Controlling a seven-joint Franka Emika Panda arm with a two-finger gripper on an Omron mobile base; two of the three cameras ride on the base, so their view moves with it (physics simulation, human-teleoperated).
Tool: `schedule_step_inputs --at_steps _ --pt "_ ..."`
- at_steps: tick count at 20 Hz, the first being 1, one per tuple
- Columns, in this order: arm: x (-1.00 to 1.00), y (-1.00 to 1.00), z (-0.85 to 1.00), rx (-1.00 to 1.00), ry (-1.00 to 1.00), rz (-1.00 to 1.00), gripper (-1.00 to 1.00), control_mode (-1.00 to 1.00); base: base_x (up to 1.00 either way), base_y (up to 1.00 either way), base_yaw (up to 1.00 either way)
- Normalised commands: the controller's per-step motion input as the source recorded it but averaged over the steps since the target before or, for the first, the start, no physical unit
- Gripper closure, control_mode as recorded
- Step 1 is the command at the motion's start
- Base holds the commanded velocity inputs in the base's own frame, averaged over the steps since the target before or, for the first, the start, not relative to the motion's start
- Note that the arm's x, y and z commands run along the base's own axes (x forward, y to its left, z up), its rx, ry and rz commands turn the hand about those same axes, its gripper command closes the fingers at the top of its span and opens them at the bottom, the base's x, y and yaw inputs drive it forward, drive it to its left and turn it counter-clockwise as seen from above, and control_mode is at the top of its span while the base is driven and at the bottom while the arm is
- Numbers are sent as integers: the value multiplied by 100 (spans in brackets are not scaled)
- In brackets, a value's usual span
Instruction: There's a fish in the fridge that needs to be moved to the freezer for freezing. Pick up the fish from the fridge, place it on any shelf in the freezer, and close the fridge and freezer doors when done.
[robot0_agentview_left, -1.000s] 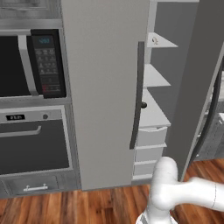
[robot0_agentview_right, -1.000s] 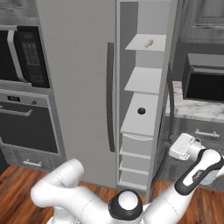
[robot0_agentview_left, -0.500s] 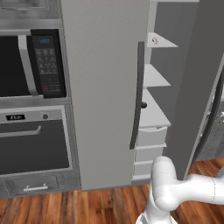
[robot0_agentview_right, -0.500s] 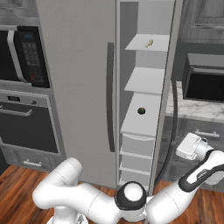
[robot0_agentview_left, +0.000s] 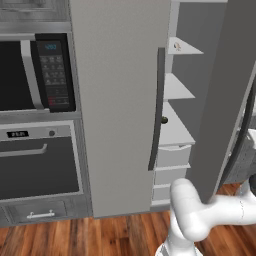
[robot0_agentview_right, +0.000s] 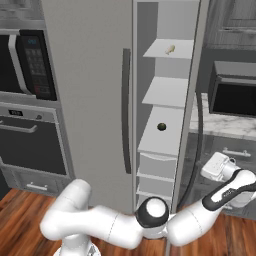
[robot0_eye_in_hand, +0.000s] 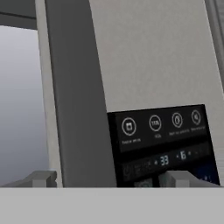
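The gripper (robot0_agentview_right: 216, 166) sits low at the right, its fingers spread with nothing between them, facing the flat matte freezer door (robot0_eye_in_hand: 148, 65) with its glossy black dispenser panel (robot0_eye_in_hand: 161, 146). Far above and left, the slender cream fish (robot0_agentview_right: 170, 49) lies on the top shelf (robot0_agentview_right: 165, 52).

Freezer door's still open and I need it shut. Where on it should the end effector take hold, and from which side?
Take the freezer door by its long vertical dark handle on the outer face, coming from the front side with the dispenser panel. The bar stands off the flat face, so open fingers can likely straddle it. The end effector already faces that side.
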Motion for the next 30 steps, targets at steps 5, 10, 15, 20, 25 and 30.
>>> schedule_step_inputs --at_steps 5,10,15,20,25,30 --pt "36 -5 -23 0 0 0 -100 -100 0 0 0" --pt "28 71 -15 -1 0 -1 -100 -100 0 0 0" --pt "28 100 -21 -8 -2 -10 -100 -100 0 0 0" --pt "17 100 -18 -6 -11 -29 -100 -100 0 0 0" --pt "0 100 -22 2 -17 -41 -100 -100 0 0 0" --pt "-20 100 -51 16 -9 -23 -100 -100 0 0 0"
